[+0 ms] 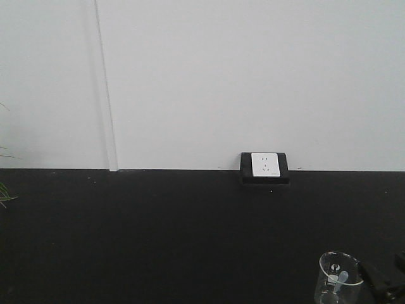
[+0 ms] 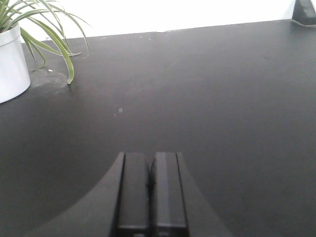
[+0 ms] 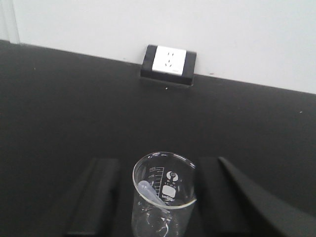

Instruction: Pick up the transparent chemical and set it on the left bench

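Note:
The transparent chemical (image 3: 163, 197) is a small clear glass beaker with a plastic dropper leaning inside it. It stands between the two black fingers of my right gripper (image 3: 159, 163). The jaws stand open around it: the right finger is at the glass and the left finger is a little apart. In the front view the beaker (image 1: 339, 278) is at the bottom right, with a right finger (image 1: 378, 284) beside it. My left gripper (image 2: 150, 158) is shut and empty over bare black worktop. The left bench with white bins is out of view.
A black worktop (image 1: 158, 234) runs along a white wall with a white wall socket (image 1: 265, 164), which the right wrist view (image 3: 168, 60) also shows. A white pot with a green plant (image 2: 12, 59) stands at the far left.

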Available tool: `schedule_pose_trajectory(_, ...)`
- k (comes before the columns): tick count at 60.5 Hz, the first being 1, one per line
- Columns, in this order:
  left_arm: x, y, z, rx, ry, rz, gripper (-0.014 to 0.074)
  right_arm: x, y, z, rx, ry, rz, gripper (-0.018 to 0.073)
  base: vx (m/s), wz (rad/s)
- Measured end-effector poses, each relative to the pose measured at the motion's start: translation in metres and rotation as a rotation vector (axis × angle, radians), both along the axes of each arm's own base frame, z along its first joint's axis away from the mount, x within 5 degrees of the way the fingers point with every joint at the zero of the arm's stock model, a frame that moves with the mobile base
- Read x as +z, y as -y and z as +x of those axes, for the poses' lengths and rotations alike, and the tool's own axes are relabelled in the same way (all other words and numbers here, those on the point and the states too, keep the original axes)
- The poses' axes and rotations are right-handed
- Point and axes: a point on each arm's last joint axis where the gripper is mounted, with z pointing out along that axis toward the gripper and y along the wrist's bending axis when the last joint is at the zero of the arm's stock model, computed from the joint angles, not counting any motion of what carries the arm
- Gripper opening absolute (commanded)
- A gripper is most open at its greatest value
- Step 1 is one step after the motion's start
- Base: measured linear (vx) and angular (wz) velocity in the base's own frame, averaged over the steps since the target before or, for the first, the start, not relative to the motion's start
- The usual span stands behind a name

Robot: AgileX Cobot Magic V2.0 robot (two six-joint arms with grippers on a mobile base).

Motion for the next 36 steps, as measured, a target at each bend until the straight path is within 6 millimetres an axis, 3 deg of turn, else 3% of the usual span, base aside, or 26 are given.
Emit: schedule_pose_trajectory(36, 0.000, 0.000, 0.000, 0.000, 0.000, 0.000, -0.0003, -0.060, -0.008, 0.046, 0.041, -0.063, -0.014, 0.0521, 0.00, 0.00)
